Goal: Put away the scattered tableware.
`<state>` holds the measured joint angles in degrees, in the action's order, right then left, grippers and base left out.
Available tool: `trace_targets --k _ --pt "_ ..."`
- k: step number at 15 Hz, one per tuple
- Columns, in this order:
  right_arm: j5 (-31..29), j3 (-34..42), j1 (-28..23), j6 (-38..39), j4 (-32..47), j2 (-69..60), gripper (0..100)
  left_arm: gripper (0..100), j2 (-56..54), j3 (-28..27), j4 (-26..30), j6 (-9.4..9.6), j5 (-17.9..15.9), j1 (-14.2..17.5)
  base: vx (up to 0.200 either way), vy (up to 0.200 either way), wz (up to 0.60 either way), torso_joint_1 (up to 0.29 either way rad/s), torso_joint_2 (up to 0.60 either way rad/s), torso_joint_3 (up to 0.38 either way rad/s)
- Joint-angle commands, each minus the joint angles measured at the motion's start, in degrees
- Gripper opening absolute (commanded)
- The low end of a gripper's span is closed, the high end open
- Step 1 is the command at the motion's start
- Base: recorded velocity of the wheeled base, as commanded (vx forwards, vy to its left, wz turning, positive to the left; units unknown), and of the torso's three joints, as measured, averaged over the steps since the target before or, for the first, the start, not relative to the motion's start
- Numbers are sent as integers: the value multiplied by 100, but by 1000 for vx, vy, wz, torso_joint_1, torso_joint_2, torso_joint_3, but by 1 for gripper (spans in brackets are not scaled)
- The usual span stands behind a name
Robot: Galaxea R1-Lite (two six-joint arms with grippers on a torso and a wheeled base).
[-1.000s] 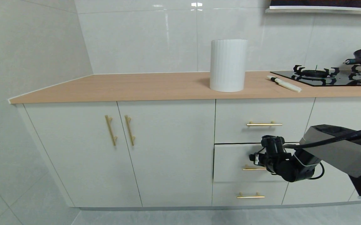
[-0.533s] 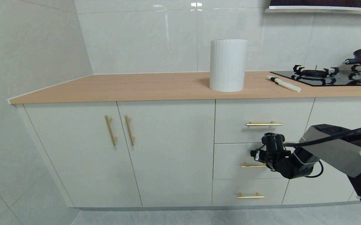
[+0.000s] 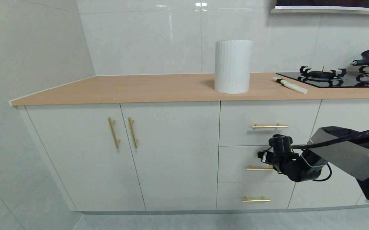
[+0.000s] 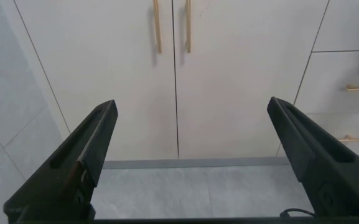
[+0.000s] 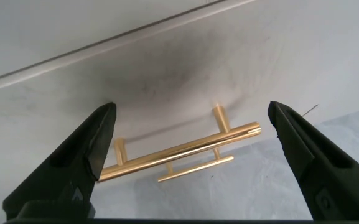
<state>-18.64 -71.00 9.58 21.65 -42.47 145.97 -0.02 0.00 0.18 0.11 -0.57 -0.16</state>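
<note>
The counter carries the holder and, between it and the hob near the front edge, the knife, not yet stowed. I judge I've just pushed the middle drawer shut. My right gripper stands open astride its handle, so next I back it away from the drawer, left gripper open, well apart.

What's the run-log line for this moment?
right gripper open, facing middle drawer handle | middle drawer shut | left gripper open, facing cabinet doors | white utensil on countertop by stove
</note>
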Motion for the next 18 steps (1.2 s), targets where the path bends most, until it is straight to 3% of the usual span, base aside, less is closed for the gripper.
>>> trace_targets --k 1,3,6,10,11,13,18 --pt "247 1123 61 -47 99 -1097 100 100 2 0 -1 7 -4 7 0 0 0 0 0 0" --pt "581 2257 123 -64 81 -2231 100 100 2 0 -1 7 5 -2 0 0 0 0 0 0" --pt "537 3611 123 -284 72 -4120 100 100 2 0 -1 -2 -4 -2 0 0 0 0 0 0" --pt "106 4920 123 -671 81 -6713 100 100 2 0 -1 -2 -4 -2 0 0 0 0 0 0" --pt "-52 5430 79 -996 108 -8005 100 100 2 0 -1 -2 5 -2 0 0 0 0 0 0" --pt "-52 5887 26 -1418 301 -9306 100 100 2 0 -1 -2 -4 -2 0 0 0 0 0 0" --pt "-228 5694 -167 -2279 2920 -12198 100 100 2 0 -1 -2 -4 -2 0 0 0 0 0 0"
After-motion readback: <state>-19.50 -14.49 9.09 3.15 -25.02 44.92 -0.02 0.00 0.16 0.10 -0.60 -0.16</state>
